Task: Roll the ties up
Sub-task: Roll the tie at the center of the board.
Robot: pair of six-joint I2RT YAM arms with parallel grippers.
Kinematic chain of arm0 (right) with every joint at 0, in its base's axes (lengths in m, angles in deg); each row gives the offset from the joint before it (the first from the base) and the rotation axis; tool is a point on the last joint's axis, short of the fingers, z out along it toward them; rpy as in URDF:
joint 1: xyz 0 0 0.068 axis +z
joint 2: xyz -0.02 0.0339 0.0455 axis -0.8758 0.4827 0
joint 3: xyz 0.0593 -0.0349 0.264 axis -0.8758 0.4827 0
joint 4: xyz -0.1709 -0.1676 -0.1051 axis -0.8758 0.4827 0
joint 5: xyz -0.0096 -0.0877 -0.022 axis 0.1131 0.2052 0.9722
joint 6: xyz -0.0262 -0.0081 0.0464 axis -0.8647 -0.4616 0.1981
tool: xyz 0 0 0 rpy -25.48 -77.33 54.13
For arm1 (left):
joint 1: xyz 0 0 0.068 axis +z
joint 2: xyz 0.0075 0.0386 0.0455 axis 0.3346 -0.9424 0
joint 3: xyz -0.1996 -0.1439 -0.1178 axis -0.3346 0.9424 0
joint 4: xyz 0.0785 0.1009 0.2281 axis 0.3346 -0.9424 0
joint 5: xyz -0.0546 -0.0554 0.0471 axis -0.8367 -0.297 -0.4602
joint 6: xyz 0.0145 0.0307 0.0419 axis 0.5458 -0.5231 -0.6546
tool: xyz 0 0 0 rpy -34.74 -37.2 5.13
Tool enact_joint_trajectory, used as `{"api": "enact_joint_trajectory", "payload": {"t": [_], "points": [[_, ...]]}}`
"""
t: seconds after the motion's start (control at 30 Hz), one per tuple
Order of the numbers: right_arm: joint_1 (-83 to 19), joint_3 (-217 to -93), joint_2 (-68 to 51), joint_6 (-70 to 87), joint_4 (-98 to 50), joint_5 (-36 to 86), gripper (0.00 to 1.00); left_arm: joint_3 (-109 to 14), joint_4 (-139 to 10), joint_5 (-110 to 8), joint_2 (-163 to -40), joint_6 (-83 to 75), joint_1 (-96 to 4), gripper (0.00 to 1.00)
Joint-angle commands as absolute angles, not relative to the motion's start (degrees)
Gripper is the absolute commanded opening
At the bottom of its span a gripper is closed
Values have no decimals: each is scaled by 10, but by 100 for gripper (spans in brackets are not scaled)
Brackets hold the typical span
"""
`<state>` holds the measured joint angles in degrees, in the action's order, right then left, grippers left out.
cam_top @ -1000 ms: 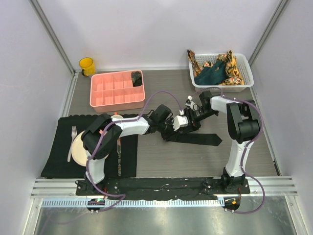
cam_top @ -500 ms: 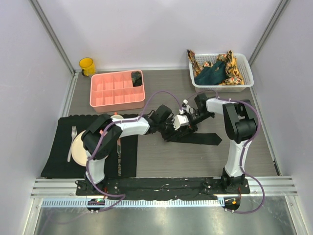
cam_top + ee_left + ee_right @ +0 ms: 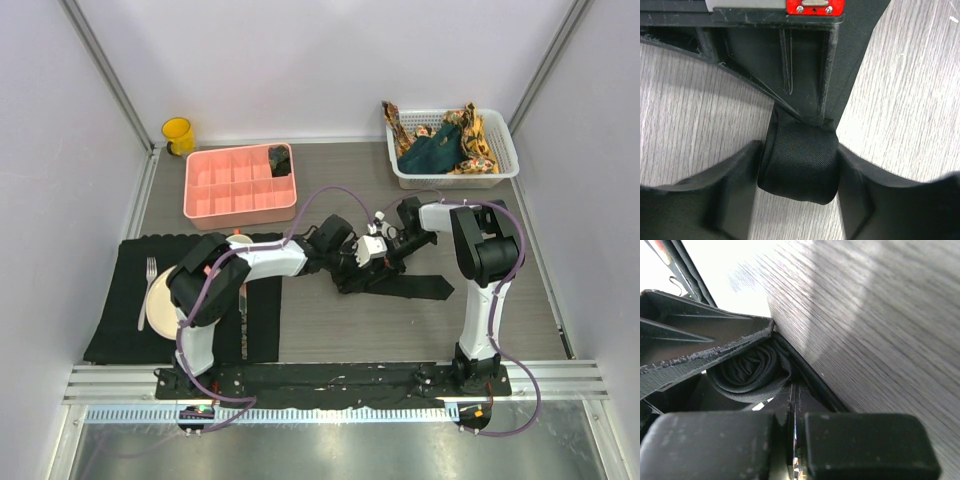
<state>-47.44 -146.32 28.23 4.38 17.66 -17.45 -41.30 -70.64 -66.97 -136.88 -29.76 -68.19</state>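
Left wrist view: black tie (image 3: 800, 150), its rolled end a snug coil on the table (image 3: 330, 330) mid-workspace. The left gripper (image 3: 798, 172) clamps it across the sides, and the flat tail runs toward the right arm. Right gripper (image 3: 793, 405) has its jaws pinched nearly together at the coil's edge; can't tell if cloth sits between. Best to turn the coil evenly along the tail, edges aligned, tension light. Top view hides the contact under both wrists. Other ties (image 3: 440, 148) heaped in the basket (image 3: 450, 179), far right.

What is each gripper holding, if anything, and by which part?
The left gripper holds the black tie by its rolled-up end, the roll between its jaws. The right gripper sits nearly shut beside the roll; any hold cannot be told.
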Motion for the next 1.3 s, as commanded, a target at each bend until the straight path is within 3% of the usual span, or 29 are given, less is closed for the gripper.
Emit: {"api": "enact_joint_trajectory", "payload": {"t": [0.0, 0.17, 0.3, 0.5, 0.7, 0.83, 1.13, 1.27], "points": [[-470, -1454, 314, 8, 159, -29, 2, -399, -750, -672, -1367, -308, -684, 68], [-469, -1454, 318, 8, 161, -21, 2, -324, -643, -690, -1300, -337, -682, 80], [-469, -1461, 322, 0, 170, -14, 2, -308, -624, -698, -1277, -393, -675, 100], [-465, -1474, 326, -12, 178, -12, 2, -301, -621, -667, -1234, -428, -660, 99], [-455, -1489, 332, -33, 190, -16, 2, -251, -466, -682, -1174, -348, -654, 100], [-451, -1501, 337, -43, 198, -16, 2, -357, -680, -778, -1226, -450, -641, 100], [-443, -1550, 366, -79, 230, -30, 2, -331, -629, -835, -1271, -439, -635, 100], [-436, -1558, 373, -76, 231, -37, 2, -321, -594, -799, -1292, -422, -644, 90]]}}
